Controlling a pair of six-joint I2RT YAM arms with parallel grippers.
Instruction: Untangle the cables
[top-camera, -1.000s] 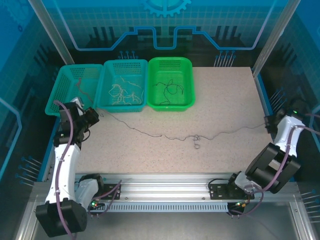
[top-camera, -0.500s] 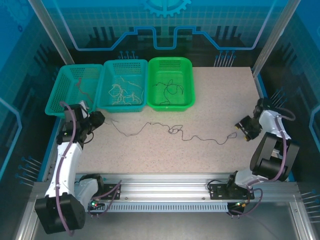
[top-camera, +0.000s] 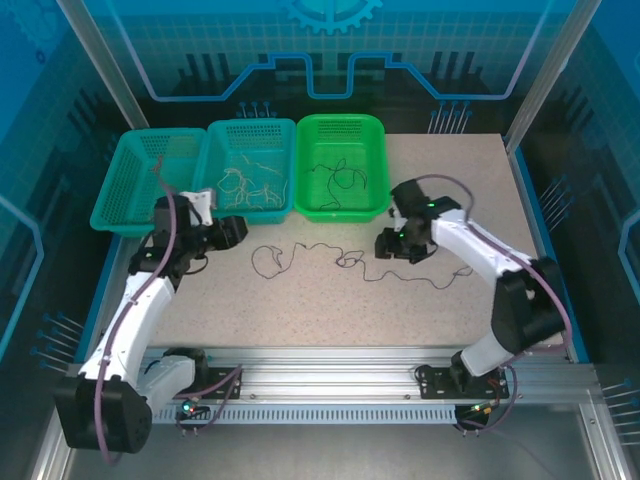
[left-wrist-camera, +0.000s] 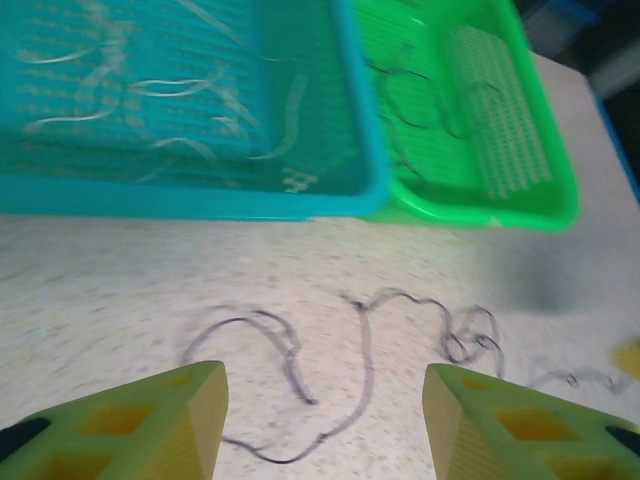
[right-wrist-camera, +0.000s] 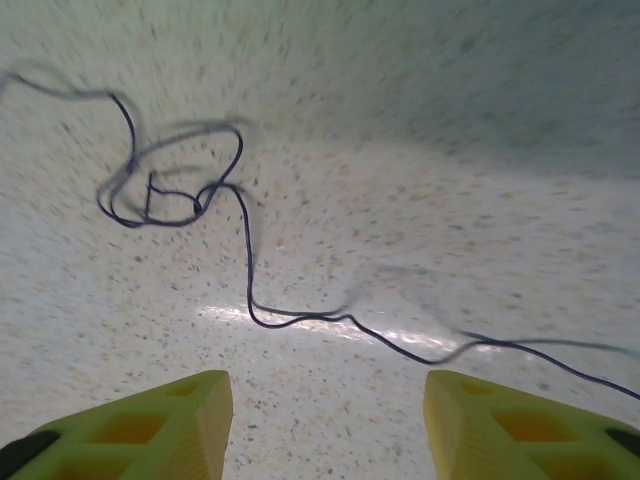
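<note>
A thin, dark, curly cable (top-camera: 345, 261) lies loose across the speckled beige counter (top-camera: 450, 190), looped into a knot near its middle. The yellow left fingers (left-wrist-camera: 170, 420), at its 9 o'clock end, and the right fingers (right-wrist-camera: 170, 420), at 3 o'clock of the knot, stand wide apart, holding nothing. At 12 o'clock a green plastic basket (top-camera: 340, 213) holds more dark cables (top-camera: 340, 175).

A robotics lab cell: aluminium posts (top-camera: 100, 62) and blue printed panels (top-camera: 430, 40) stand around a speckled desk (top-camera: 450, 190), with a mounting rail (top-camera: 330, 365) along its near edge.
</note>
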